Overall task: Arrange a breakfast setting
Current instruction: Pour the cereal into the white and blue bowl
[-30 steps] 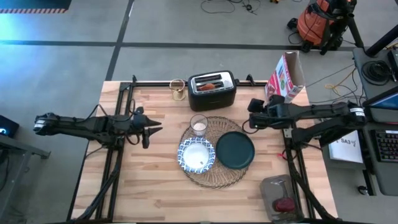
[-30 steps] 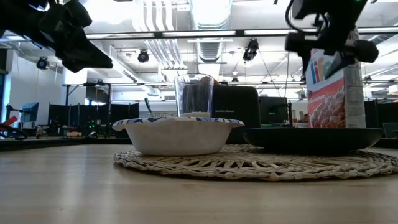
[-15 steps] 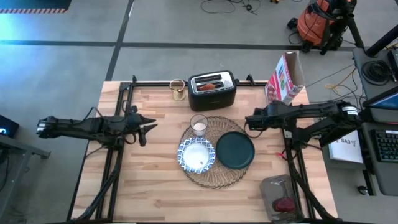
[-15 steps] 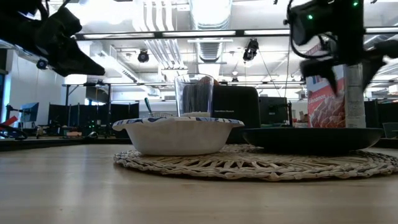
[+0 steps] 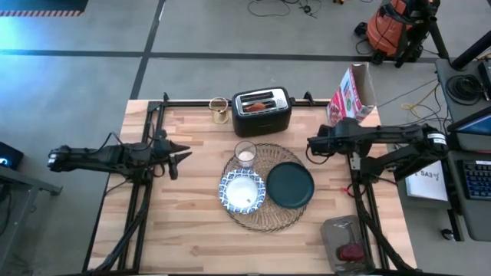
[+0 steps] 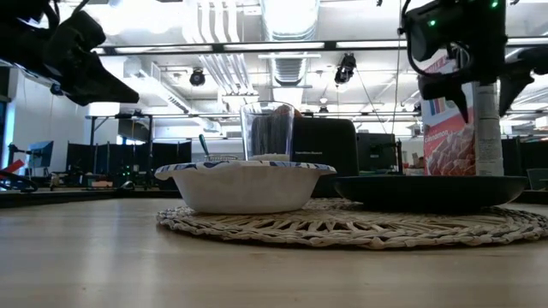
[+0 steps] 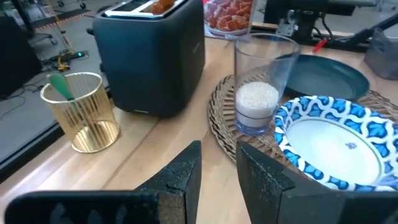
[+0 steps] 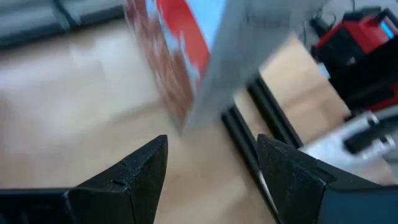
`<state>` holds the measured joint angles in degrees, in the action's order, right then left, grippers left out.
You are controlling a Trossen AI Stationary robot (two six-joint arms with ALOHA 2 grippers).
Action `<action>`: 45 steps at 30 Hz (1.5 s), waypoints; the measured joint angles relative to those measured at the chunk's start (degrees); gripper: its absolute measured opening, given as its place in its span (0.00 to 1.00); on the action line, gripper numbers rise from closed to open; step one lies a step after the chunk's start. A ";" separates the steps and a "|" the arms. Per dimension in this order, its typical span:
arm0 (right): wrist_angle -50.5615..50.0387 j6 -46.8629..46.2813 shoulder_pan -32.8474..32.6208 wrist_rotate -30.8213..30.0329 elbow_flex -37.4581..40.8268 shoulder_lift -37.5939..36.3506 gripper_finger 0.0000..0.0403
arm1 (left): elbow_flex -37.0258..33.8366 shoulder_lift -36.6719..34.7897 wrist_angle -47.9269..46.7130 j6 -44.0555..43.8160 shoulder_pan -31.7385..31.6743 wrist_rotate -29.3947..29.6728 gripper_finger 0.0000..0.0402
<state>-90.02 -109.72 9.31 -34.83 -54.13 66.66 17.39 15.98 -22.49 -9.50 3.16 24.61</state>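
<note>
1. Pale wooden butcher-block table (image 5: 192, 230) on a black frame, over grey concrete floor crossed by dark lines.
2. Left gripper (image 5: 178, 152) raised above the table's left part, empty, fingers (image 7: 180, 174) set a narrow gap apart with nothing between them.
3. Ahead of it, well apart: woven straw placemat (image 5: 270, 221), with the blue-and-white bowl (image 5: 243, 192) nearest, the clear glass (image 5: 245, 153) just beyond touching the mat's far edge, a little white at its bottom.
4. Farther off across the mat from that claw: dark teal plate (image 5: 291, 185), bare.
5. Beyond the glass: black toaster (image 5: 261, 110) with a brown pastry (image 5: 261, 105) in its slot; beside it a gold ribbed cup (image 7: 84, 112) holding something green.
6. Right gripper (image 5: 313, 146) aloft near the table's right edge, empty, jaws part open.
7. Close in front of it: cereal box (image 5: 351, 96), upright at the far right corner.
8. Behind that claw, at the near right corner: clear container (image 5: 347, 245) with something red inside.
9. Around: open hall with ceiling ducts and strip lights, desks beyond, orange vacuum (image 5: 391, 27), cables, keyboard (image 5: 477, 180) at right.
</note>
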 joint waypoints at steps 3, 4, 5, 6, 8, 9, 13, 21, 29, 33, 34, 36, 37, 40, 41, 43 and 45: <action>0.02 0.93 1.99 -2.49 0.00 -0.54 0.59 | -0.02 0.27 0.04 0.00 0.02 -1.38 0.21; 0.02 1.60 2.77 -2.51 0.00 -0.67 0.59 | -0.02 0.31 0.18 -0.02 0.02 -1.62 0.21; -0.04 2.67 3.43 -2.49 0.00 -0.69 0.59 | -0.02 0.31 0.31 -0.08 0.02 -1.74 0.21; -0.01 3.25 4.04 -2.44 0.00 -0.69 0.59 | -0.02 0.21 0.35 -0.13 0.02 -2.01 0.21; 0.02 4.63 5.15 -2.40 0.00 -0.67 0.59 | -0.02 0.01 0.39 -0.17 0.02 -2.11 0.21; 0.01 5.71 5.82 -2.29 0.00 -0.67 0.59 | -0.02 -0.06 0.41 -0.19 0.02 -2.11 0.21; -0.02 10.07 8.58 -2.28 0.00 -0.67 0.59 | -0.02 -0.30 0.41 -0.22 0.02 -2.12 0.21; 1.05 16.33 14.26 -7.59 0.00 -0.60 0.59 | -0.02 -0.28 0.52 -0.22 0.00 -2.11 0.21; 12.52 25.66 14.35 -10.33 -0.77 -0.60 0.59 | -0.02 0.38 2.28 -0.22 0.00 -1.71 0.21; 20.75 32.48 14.37 -10.38 -1.74 -0.56 0.59 | -0.02 0.98 2.98 -0.09 0.00 -1.68 0.21; 22.32 33.74 14.37 -10.36 -1.92 -0.56 0.59 | -0.02 1.13 3.00 -0.08 0.00 -1.67 0.21; 24.96 35.97 14.37 -10.10 -2.36 -0.56 0.59 | -0.02 1.37 3.25 -0.07 0.00 -1.67 0.21; 25.66 36.68 14.37 -9.96 -2.61 -0.51 0.59 | -0.02 1.44 3.37 -0.07 0.00 -1.67 0.21; 25.75 37.86 14.37 -9.89 -2.73 -0.11 0.59 | -0.02 1.56 3.47 -0.07 0.00 -1.67 0.21; 25.77 38.41 14.37 -10.03 -2.70 0.03 0.59 | -0.02 1.56 3.47 -0.03 0.00 -1.67 0.21; 25.69 39.13 14.37 -10.25 -2.55 0.32 0.59 | -0.02 1.56 3.47 0.00 0.00 -1.65 0.21; 25.65 39.38 14.37 -11.10 -2.44 0.91 0.59 | -0.02 1.56 3.47 0.00 0.00 -1.65 0.21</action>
<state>-64.37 -70.34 23.68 -45.93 -56.57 67.57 17.37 17.54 -19.02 -9.50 3.16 22.96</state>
